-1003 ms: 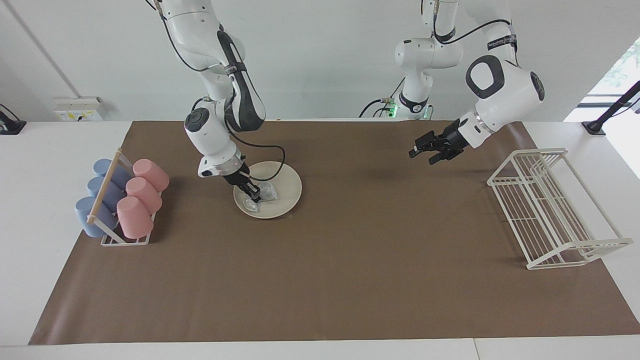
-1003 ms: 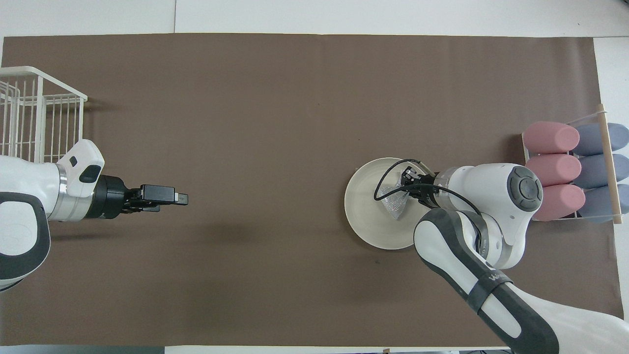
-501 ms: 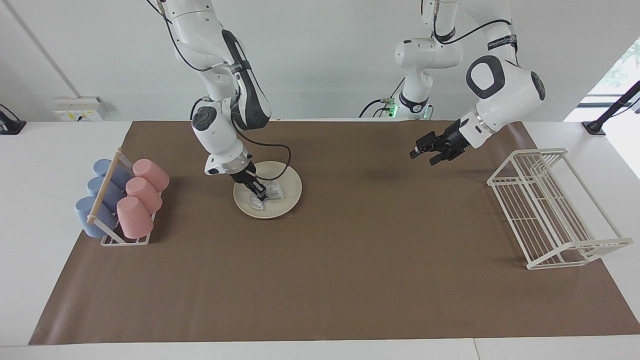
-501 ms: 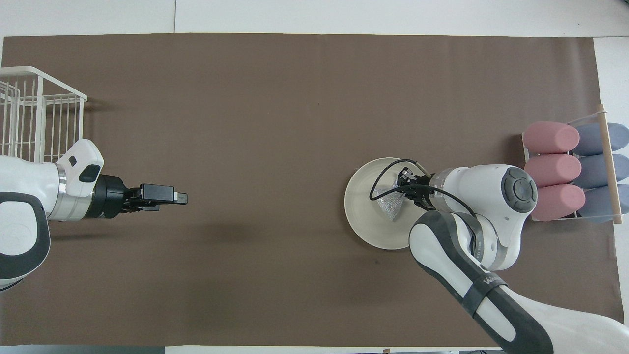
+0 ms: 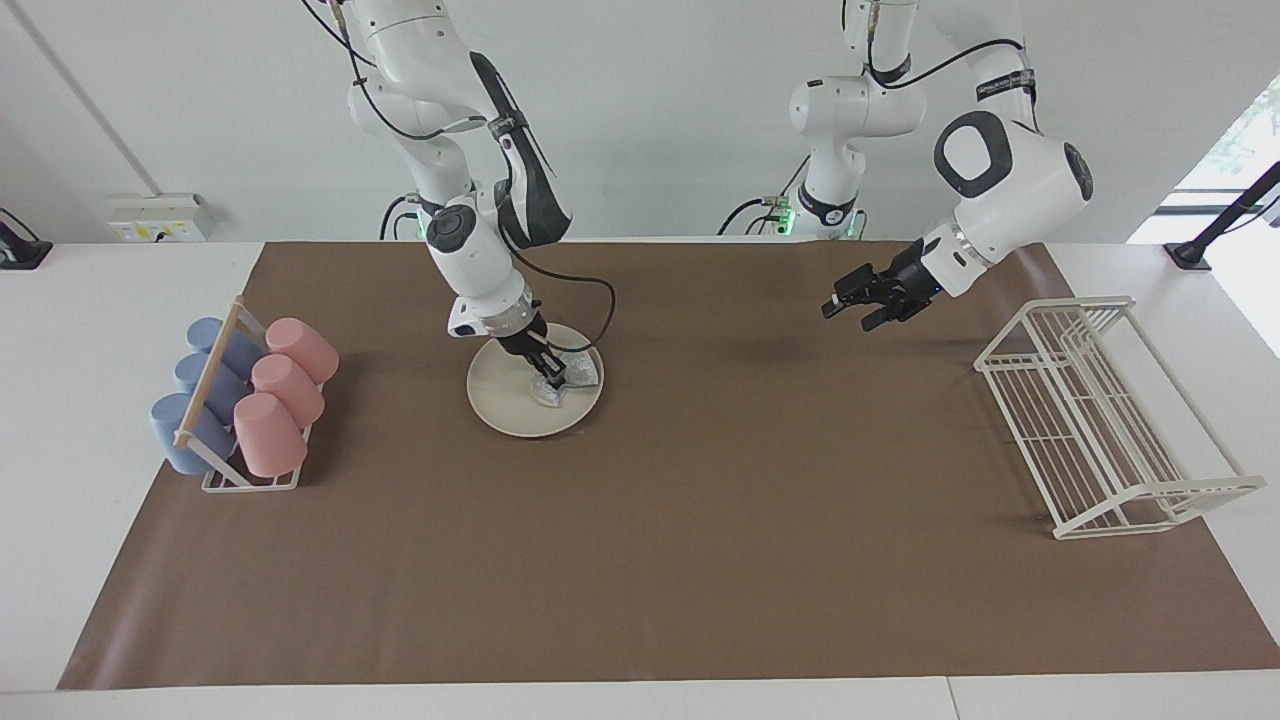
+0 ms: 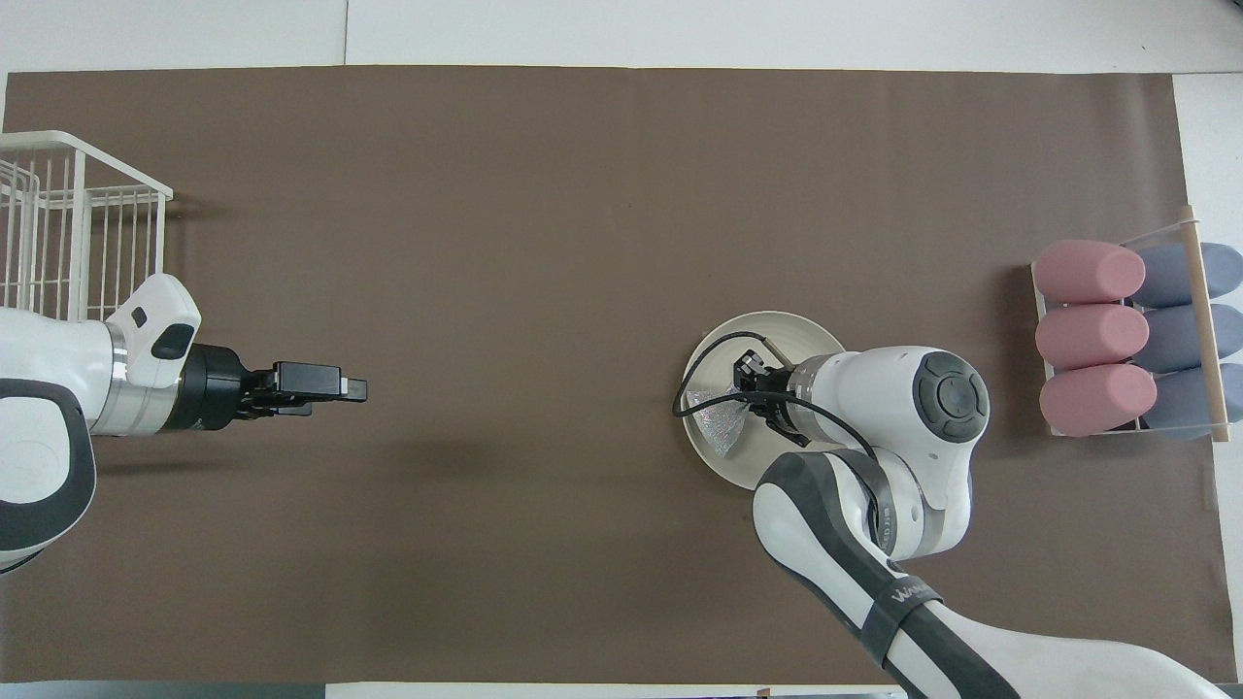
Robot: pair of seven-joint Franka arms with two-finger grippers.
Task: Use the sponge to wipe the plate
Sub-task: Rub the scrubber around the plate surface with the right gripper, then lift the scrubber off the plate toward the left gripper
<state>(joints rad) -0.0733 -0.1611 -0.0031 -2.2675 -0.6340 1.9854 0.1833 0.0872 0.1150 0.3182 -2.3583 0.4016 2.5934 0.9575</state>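
The cream-white plate [image 5: 503, 400] [image 6: 789, 330] lies flat on the brown mat, toward the right arm's end of the table. The silvery, wrinkly sponge [image 5: 572, 374] [image 6: 716, 425] rests on the plate, by the rim that faces the left arm's end. My right gripper [image 5: 552, 379] [image 6: 746, 392] reaches down onto the plate and is shut on the sponge. My left gripper [image 5: 851, 307] [image 6: 342, 389] waits in the air over bare mat, open and with nothing in it.
A rack of pink cups [image 5: 283, 385] [image 6: 1092, 335] and blue cups [image 5: 205, 390] lying on their sides stands at the right arm's end. A white wire rack [image 5: 1095, 415] [image 6: 68, 228] stands at the left arm's end. The brown mat [image 5: 640, 560] covers the table.
My right gripper has dragged the sponge across the plate, from near the middle to the rim toward the left arm's end. The left arm has barely moved.
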